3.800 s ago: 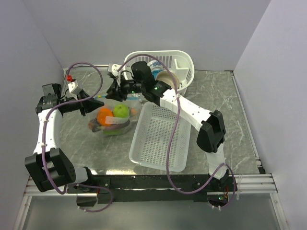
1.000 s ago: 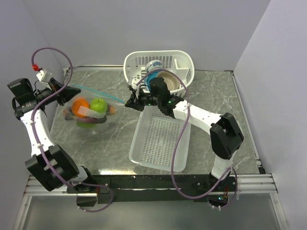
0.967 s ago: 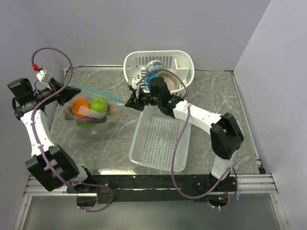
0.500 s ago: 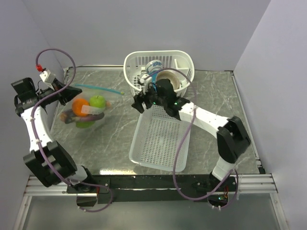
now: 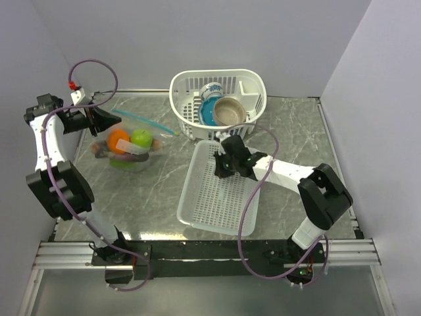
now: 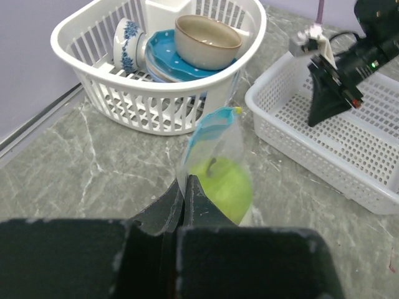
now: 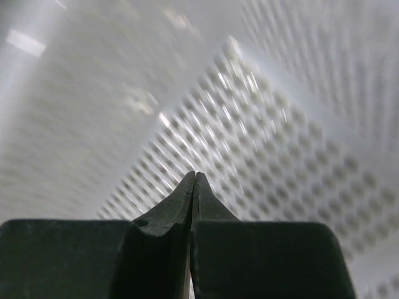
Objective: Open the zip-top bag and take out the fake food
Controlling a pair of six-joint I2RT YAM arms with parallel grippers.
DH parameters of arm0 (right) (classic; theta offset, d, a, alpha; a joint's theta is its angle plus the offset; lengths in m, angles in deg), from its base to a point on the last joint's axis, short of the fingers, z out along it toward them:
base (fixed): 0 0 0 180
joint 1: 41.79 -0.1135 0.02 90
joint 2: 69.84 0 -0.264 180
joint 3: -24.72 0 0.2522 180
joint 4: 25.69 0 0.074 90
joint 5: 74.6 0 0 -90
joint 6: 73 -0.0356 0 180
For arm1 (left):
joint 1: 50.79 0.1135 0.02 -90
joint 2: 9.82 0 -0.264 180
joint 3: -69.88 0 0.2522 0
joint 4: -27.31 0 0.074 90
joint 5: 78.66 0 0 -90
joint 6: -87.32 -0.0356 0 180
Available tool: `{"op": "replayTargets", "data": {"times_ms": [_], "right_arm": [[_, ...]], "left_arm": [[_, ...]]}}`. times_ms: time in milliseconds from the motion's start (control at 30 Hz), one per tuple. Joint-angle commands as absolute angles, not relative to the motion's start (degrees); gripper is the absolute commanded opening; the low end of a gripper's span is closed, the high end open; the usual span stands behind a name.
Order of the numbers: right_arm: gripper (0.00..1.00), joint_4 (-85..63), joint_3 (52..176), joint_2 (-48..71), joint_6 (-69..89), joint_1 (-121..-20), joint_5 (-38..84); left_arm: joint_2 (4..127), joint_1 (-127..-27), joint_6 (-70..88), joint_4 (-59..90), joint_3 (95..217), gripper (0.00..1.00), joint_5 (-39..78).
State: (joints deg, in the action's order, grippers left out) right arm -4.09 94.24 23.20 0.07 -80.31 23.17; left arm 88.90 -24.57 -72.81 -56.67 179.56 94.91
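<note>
Right end effector point(image 7: 194, 177): fingers together, nothing between them, hovering low over the far-left part of the white mesh tray point(image 5: 217, 210). It touches none of the task's things.

Zip-top bag point(image 5: 128, 150) is left of the tray and a bit farther back, held up above the desk point(image 5: 158, 191). Fake food is inside it: orange ball point(image 5: 118, 139) and green fruit point(image 5: 141, 137) side by side, with darker pieces under them too hidden to name. Nothing is out of the bag yet.

Left end effector point(image 6: 184, 190): fingers clamped on the clear plastic at the bag's far-left top corner, with the green fruit just past the fingertips.

Key relation: the teal zip strip point(image 5: 148, 122) has its long axis running from the left end effector at far-left, down-right toward the basket's near-left corner. Its free end is the part nearest the right end effector, which lies right of it and nearer. I can't tell if the zip is parted. Judgement: the right arm must reach left and far to that free end while the left holds on.

The white basket point(image 5: 197, 76) with bowls sits farthest, just beside the strip's free end, so there is a snag risk.
</note>
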Motion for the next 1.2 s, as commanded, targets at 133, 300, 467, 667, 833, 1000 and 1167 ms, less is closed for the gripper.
{"op": "replayTargets", "data": {"times_ms": [133,300,467,667,833,1000,1167], "right_arm": [[0.00,9.5,100.1,24.9,-3.5,-77.7,12.5],[0.00,12.4,102.3,25.4,-3.4,-76.3,2.0],[0.01,10.8,101.0,21.1,-2.5,-76.2,-2.7],[0.14,2.8,98.3,10.9,-0.8,-78.1,-0.6],[0.46,0.5,105.2,12.2,1.2,-84.8,3.4],[0.54,-2.2,109.8,16.5,-0.1,-92.1,9.2],[0.44,-3.8,108.9,21.2,-3.4,-98.2,15.2]], "left_arm": [[94.4,-25.2,-75.8,-65.0,194.0,0.01,108.3],[89.3,-26.3,-79.5,-65.1,182.8,0.01,107.3],[78.4,-28.9,-88.7,-65.3,159.2,0.02,98.7],[71.9,-30.2,-86.0,-65.4,148.6,0.26,88.3],[71.2,-30.0,-75.5,-65.3,152.4,0.99,86.3],[72.9,-24.1,-68.4,-65.3,161.2,0.97,89.2],[77.8,-18.4,-74.0,-65.2,161.4,0.97,90.1]]}}
